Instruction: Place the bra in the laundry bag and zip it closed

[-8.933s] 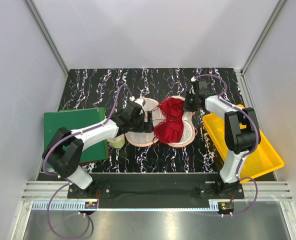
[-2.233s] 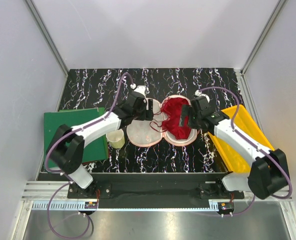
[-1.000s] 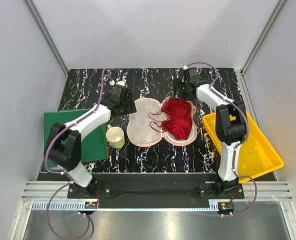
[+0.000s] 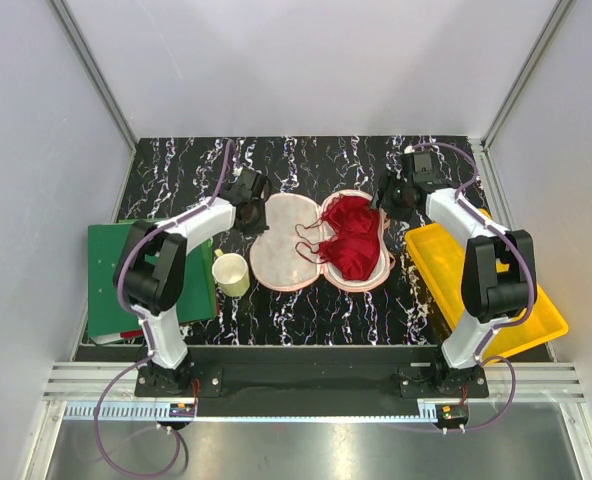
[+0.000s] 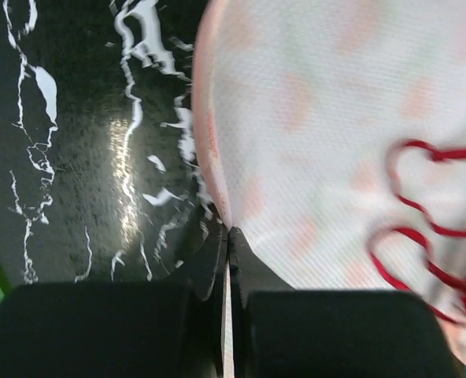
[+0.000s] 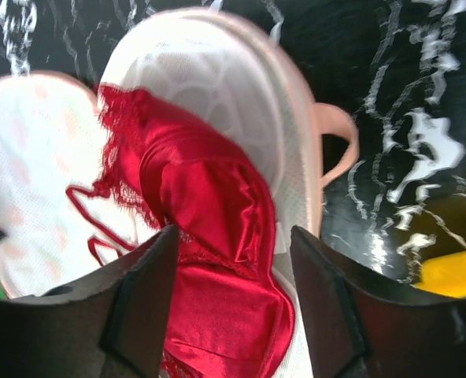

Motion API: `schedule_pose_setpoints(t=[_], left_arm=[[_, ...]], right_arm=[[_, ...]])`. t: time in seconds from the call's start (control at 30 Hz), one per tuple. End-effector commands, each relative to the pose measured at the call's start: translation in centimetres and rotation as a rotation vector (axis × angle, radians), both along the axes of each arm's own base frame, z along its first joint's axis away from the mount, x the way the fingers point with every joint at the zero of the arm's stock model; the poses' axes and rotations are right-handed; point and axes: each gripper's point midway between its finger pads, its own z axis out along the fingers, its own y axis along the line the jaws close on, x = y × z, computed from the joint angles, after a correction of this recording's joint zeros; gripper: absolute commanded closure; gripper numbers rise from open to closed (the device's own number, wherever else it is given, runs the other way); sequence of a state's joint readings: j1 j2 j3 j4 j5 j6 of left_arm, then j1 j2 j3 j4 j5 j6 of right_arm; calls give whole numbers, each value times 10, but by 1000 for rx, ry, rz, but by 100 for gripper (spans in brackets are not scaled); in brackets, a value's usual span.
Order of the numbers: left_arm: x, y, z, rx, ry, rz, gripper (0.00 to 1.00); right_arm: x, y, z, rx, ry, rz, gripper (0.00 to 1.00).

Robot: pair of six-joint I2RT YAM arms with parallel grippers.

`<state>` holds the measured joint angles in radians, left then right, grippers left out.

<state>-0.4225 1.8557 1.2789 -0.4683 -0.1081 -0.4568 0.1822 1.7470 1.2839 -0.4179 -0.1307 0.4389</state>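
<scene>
The left fingers (image 5: 205, 272) have just closed on the left rim of the laundry bag (image 4: 281, 245). The right fingers (image 6: 142, 307) stand apart over the bra (image 4: 351, 240), which lies inside. Folding the bag shut is probably next.

**Dark marbled surface, four things laid on it**

A black surface (image 4: 316, 310) veined with white is seen, glossy enough that light is reflected from it in the left wrist view. Four things are laid directly on it. A flat green board (image 4: 141, 260) is set at the left edge. A cream cup (image 4: 230, 272) is stood upright, mouth up, just beside the board's right side. The laundry bag (image 4: 286, 250) is spread open in the middle, its two lobes side by side with the white mesh lining turned up; its left lobe is near the cup. A yellow tray (image 4: 531, 315) is placed askew at the right edge, near the bag's right lobe.
</scene>
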Motion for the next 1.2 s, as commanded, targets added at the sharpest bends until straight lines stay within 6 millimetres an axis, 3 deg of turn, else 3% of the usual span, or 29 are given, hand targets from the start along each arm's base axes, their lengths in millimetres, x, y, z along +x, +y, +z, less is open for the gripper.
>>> schedule_pose_setpoints(t=[0.0, 0.33, 0.53, 0.6, 0.67, 0.77, 0.8, 1.03, 1.13, 1.17], left_arm=[[7, -44, 95, -102, -218, -139, 100], [-11, -82, 143, -141, -297, -244, 100], [-13, -110, 172, -185, -350, -297, 100], [-14, -119, 172, -190, -347, -313, 100], [-15, -129, 173, -196, -345, -328, 100], [-18, -142, 175, -204, -342, -349, 100], [-20, -147, 174, -206, -340, -361, 100], [-22, -167, 175, -208, -338, -374, 100], [-23, -175, 174, -211, -338, -373, 100], [-23, -178, 172, -216, -331, -368, 100]], right_arm=[[8, 23, 7, 104, -95, 100, 37], [32, 38, -3, 107, -151, 227, 34], [34, 60, -6, 226, -129, 279, 49], [34, 63, -8, 254, -111, 271, 50], [34, 58, -9, 232, -106, 235, 48], [28, 45, -3, 177, -97, 183, 32], [22, 42, 5, 168, -99, 177, 25], [0, 14, 43, 103, -114, 88, 5], [-7, -4, 48, 109, -102, 11, 5], [-9, -15, 44, 109, -91, -24, 12]])
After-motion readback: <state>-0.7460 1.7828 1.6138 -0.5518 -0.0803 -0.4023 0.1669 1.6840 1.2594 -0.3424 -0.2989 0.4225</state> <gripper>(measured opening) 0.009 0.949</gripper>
